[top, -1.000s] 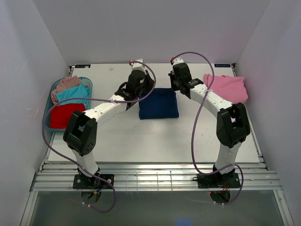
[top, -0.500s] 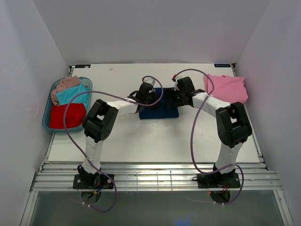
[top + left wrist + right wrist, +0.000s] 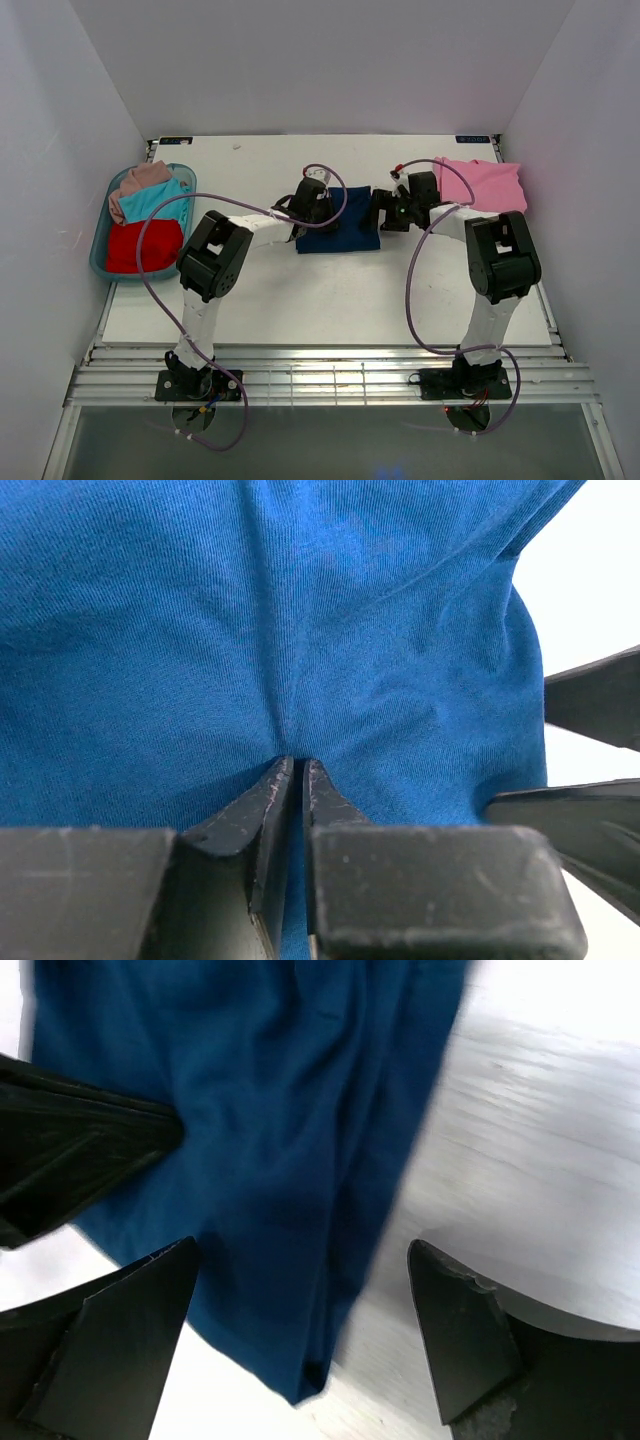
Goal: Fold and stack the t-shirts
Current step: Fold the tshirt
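Both arms have dropped onto the folded navy soft-cloth t-shirt [image 3: 350, 232] on the white bench [image 3: 330, 295]. The left pincer [image 3: 297, 768] pinches a ridge of limp, light fabric; the right pincer [image 3: 302, 1252] stands spread around a corner. Best gripped at folded edges, all layers.

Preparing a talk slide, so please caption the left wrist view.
Left gripper, fingers closed on a pucker of the navy t-shirt; open right gripper at frame right.
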Controlling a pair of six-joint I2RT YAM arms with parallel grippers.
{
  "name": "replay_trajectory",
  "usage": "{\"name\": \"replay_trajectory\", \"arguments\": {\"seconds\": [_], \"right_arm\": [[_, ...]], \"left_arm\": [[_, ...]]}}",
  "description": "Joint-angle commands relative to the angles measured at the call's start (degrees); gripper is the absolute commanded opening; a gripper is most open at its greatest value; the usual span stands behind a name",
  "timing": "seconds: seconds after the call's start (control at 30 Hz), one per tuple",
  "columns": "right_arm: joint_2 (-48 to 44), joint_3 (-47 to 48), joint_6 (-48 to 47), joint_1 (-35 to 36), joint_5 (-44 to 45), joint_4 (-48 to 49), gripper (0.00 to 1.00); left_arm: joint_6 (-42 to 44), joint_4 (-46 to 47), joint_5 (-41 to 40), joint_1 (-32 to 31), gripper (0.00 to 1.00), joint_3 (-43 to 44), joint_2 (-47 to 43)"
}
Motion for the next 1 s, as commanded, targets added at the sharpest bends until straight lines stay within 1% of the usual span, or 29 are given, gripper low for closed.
{"name": "replay_trajectory", "arguments": {"seconds": [0.0, 0.03, 0.13, 0.23, 0.4, 0.6, 0.73, 0.8, 0.83, 0.87, 0.93, 0.97], "right_arm": [[3.15, -2.26, 6.28, -1.73, -10.71, 9.66, 0.91], [4.46, -2.27, 6.55, -1.73, -11.59, 10.03, 0.90], [6.13, -1.83, 6.29, -1.65, -9.94, 8.72, 0.90], [6.84, -1.74, 4.36, -1.38, -7.83, 6.79, 0.90], [8.34, -0.86, 3.13, -1.03, -7.29, 5.20, 0.91], [10.53, 1.60, 3.39, 1.69, -6.24, 4.59, 0.92], [12.03, 3.71, 4.00, 3.62, -5.80, 4.06, 0.95], [12.64, 4.50, 3.83, 4.07, -4.75, 3.53, 1.00], [12.64, 4.68, 3.74, 4.33, -4.31, 3.18, 0.95], [12.73, 4.85, 3.65, 4.42, -3.87, 2.92, 0.83], [12.64, 5.20, 3.13, 4.33, -2.46, 1.69, 0.70], [12.73, 5.47, 2.78, 4.42, -1.93, 0.81, 0.60]], "left_arm": [[1.38, -0.63, -0.28, 0.14, 0.20, -1.07, -2.21], [1.47, -0.63, -0.45, 0.14, 0.20, -1.16, -2.29], [1.73, -0.63, -0.72, 0.14, 0.20, -1.34, -2.73], [1.73, -0.55, -0.63, 0.14, 0.19, -1.43, -2.91], [1.29, -0.02, -0.54, 0.14, 0.18, -1.86, -2.91], [0.59, 0.24, -0.54, 0.14, 0.18, -2.13, -3.09], [0.68, 0.25, -0.80, 0.14, 0.17, -2.30, -3.35], [0.76, 0.25, -0.89, 0.14, 0.17, -2.39, -3.52], [0.76, 0.25, -0.81, 0.14, 0.17, -2.48, -3.53], [0.76, 0.25, -0.81, 0.14, 0.17, -2.39, -3.61], [0.77, 0.25, -0.89, 0.14, 0.17, -2.48, -3.61], [0.85, 0.33, -0.98, 0.14, 0.17, -2.48, -3.70]]}}
